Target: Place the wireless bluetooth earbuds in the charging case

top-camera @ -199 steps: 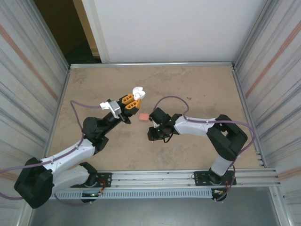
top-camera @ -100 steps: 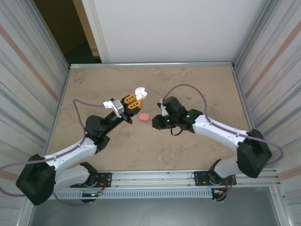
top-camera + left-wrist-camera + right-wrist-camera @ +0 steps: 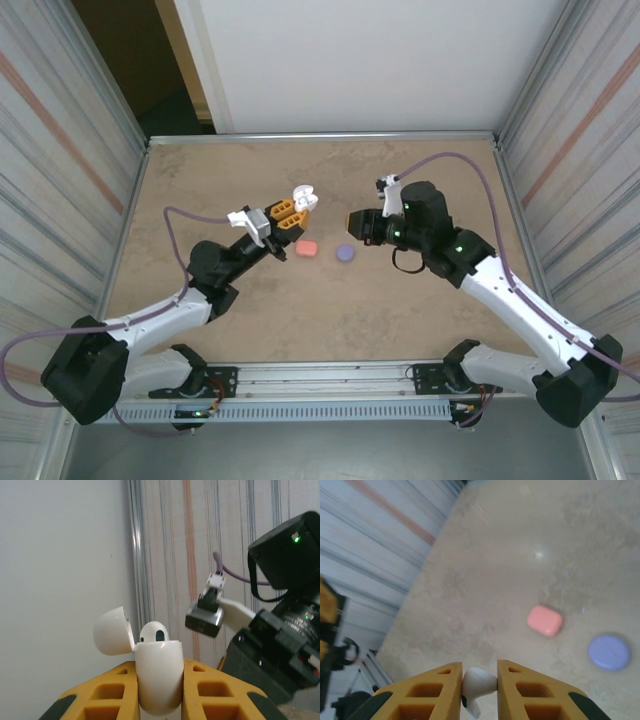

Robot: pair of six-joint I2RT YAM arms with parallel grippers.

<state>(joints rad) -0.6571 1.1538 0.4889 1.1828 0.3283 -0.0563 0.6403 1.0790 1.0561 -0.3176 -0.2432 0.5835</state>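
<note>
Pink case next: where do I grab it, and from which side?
Probably best from straight above, pinching the pink case across its shorter width, on the two long side walls. It lies flat and closed on the table, a rounded rectangle, with the purple case apart beside it.

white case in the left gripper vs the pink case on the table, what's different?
Lid: open on the white case, shut on the pink case.
Contents: a white earbud sits in the white case; whatever the pink case holds is hidden.
Pose: the white case stands upright, clamped in the left gripper; the pink case lies flat on the table, untouched.
Shared: small, rounded shells.
</note>
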